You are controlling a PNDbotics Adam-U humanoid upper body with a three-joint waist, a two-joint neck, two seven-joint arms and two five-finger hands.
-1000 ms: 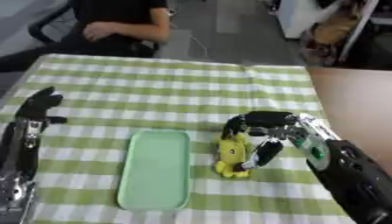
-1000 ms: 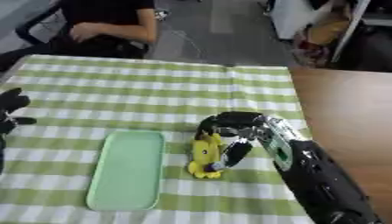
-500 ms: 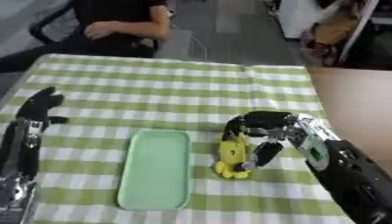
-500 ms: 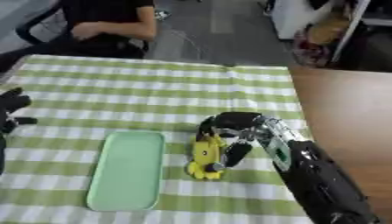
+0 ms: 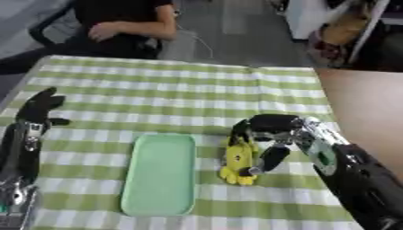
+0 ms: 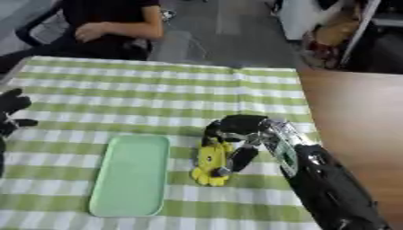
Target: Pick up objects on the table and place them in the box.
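We see our right hand (image 5: 271,134) curled around a yellow toy (image 5: 237,157) lying on the checked tabletop (image 5: 181,99), just beside the right edge of a shallow green tray (image 5: 161,173). The tray holds nothing. Our left hand (image 5: 39,110) hovers open near the tabletop's left edge.

Surface (image 5: 157,94): covered by a green-and-white checked cloth, reaching from the near edge to the far edge. To its right, a bare brown top (image 5: 370,112) adjoins it.

Lying directly on the cloth:
- pale green tray (image 5: 160,174), shallow, rounded corners, long axis running near-to-far, left of centre.
- yellow object (image 5: 237,161), lumpy, just beside the tray's right edge, not touching it as far as can be seen.
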